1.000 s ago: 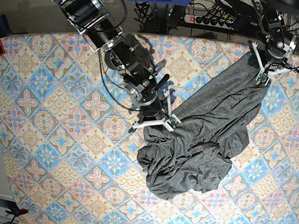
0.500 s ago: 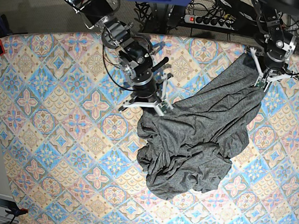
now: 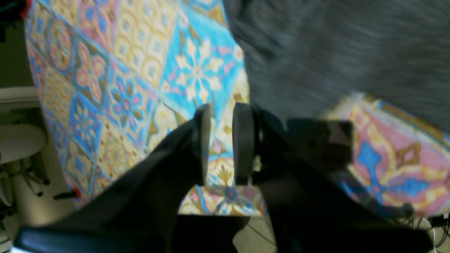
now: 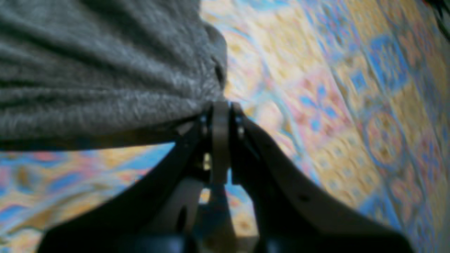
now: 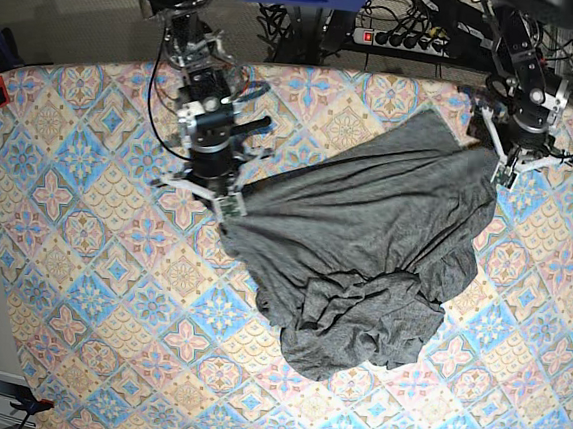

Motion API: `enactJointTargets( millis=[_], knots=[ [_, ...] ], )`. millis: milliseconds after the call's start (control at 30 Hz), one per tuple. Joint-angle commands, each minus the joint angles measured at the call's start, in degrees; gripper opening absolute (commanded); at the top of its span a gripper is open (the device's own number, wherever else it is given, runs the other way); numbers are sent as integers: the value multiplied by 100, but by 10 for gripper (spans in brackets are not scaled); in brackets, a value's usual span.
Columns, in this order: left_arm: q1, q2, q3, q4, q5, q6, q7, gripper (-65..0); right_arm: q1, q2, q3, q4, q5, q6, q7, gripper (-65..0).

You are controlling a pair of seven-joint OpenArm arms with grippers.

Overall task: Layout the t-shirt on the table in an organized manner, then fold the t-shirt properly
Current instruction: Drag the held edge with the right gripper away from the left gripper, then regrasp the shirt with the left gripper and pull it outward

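Base view shows us the t-shirt spread partway over the table, its upper span drawn taut between our two arms while the lower half sits bunched in a wrinkled heap toward the near middle. We judge the cloth thin, soft and light — it will drape and crease readily, slide over the printed covering, and it gives no stiffness to push against, so it has to be taken by edges or corners such as hem, shoulders or sleeves and pulled, not shoved. Our right gripper is clamped tight on a pinch of fabric at the shirt's left edge in the base view; the right wrist view shows the pads pressed together with grey knit bunching out of them. Our left gripper sits at the far corner of the shirt with its jaws a narrow gap apart; the left wrist view is blurred and shows tile between the pads, so we cannot tell whether it holds cloth. Compared with a second ago, the right gripper has travelled outward and away from the left one, and the shirt is visibly wider.
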Motion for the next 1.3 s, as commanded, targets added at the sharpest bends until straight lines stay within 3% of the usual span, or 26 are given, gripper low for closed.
enactJointTargets(
  millis=[0, 267, 667, 833, 967, 1067, 1133, 1267],
  knots=[
    [28, -37, 93, 92, -3, 32, -49, -548, 63, -1, 96, 115, -64, -46, 121, -650],
    [28, -37, 462, 92, 6, 32, -49, -548, -271, -1, 387, 123, -72, -46, 156, -650],
    [28, -37, 488, 92, 6, 32, -49, -546, -253, -27, 2593, 71, -72, -46, 147, -650],
    [19, -28, 515, 92, 6, 32, -49, -544, -253, -27, 2690, 71, -72, -46, 165, -650],
    [19, -28, 1007, 92, 24, 32, -49, -543, -253, -27, 2690, 62, -72, -46, 165, -650],
    [-25, -28, 1412, 92, 375, 32, -49, -543, -253, -27, 2681, 62, -72, -46, 138, -625],
    [-210, 16, 1728, 92, 859, 32, -40, -543, -253, -27, 2681, 62, -72, -46, 138, -573],
    [-473, 517, 1904, 84, 1835, 32, -58, -543, -262, -27, 2681, 106, -72, -11, 173, -476]
  ],
)
